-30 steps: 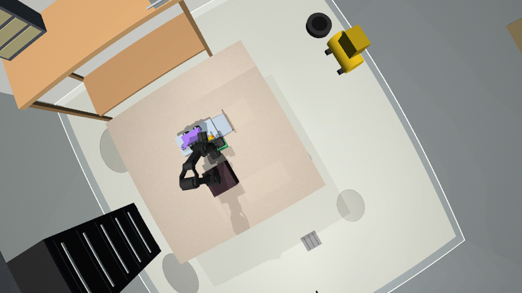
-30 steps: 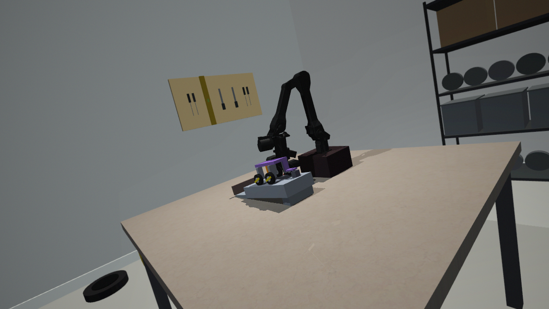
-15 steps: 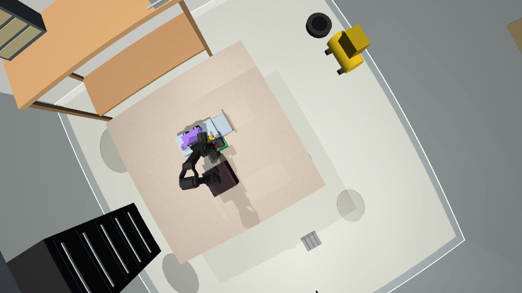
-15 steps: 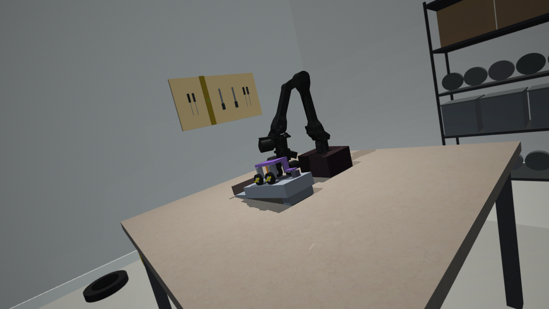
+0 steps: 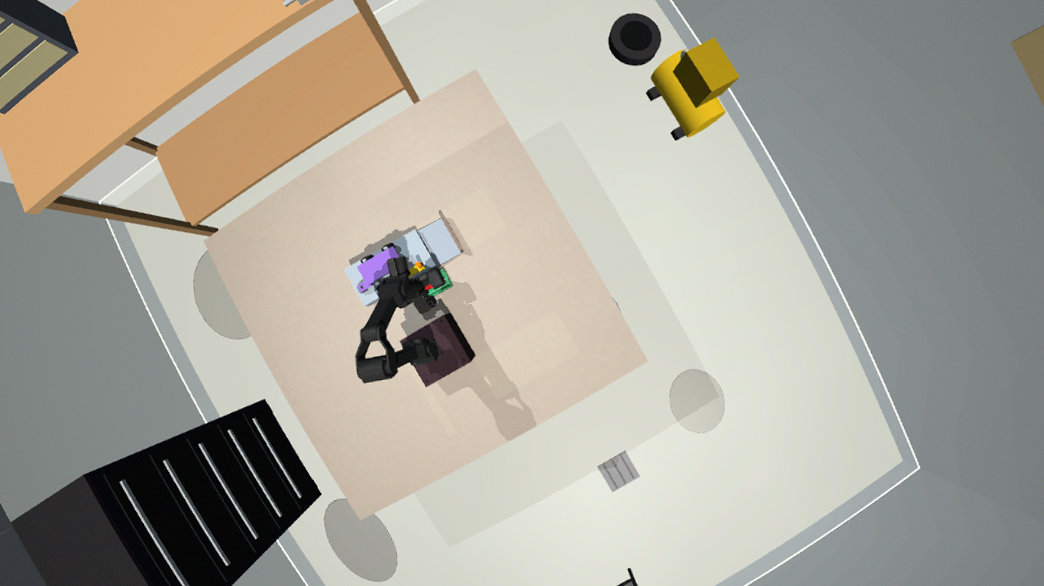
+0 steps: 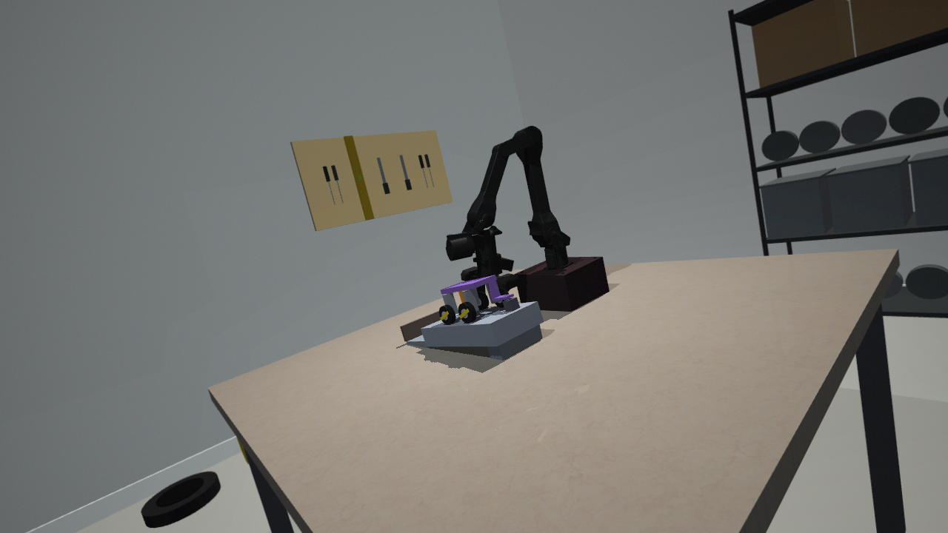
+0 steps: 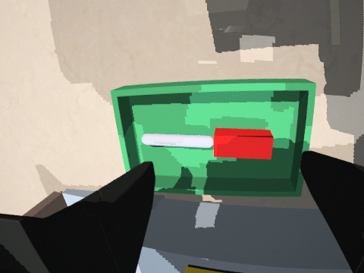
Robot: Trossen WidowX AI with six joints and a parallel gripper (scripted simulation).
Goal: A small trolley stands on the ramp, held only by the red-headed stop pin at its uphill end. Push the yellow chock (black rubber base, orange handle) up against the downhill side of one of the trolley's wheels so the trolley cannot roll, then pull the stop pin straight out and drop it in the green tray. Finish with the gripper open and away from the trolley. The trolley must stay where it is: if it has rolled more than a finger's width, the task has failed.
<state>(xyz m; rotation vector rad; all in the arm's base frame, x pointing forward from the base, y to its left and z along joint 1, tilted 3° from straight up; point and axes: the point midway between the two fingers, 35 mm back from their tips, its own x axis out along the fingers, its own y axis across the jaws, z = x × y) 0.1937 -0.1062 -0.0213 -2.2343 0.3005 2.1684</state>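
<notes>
My gripper (image 7: 229,165) is open and empty above the green tray (image 7: 212,84) (image 5: 448,284), fingers wide apart. The stop pin (image 7: 243,145) lies flat in the tray, red head to the right and pale shaft to the left in the wrist view. The purple-topped trolley (image 5: 376,267) (image 6: 469,285) stands on the pale blue ramp (image 5: 440,244) (image 6: 457,336). The chock (image 5: 418,266) shows yellow and orange beside the arm; its yellow edge (image 7: 206,270) is at the bottom of the wrist view. Its contact with a wheel is hidden.
The dark arm base (image 5: 442,351) (image 6: 563,283) stands on the table (image 5: 548,324) (image 6: 596,424) behind the tray. A brown end board (image 5: 452,233) (image 6: 418,326) stands at the ramp's low end. The arm's wrist is close beside the trolley.
</notes>
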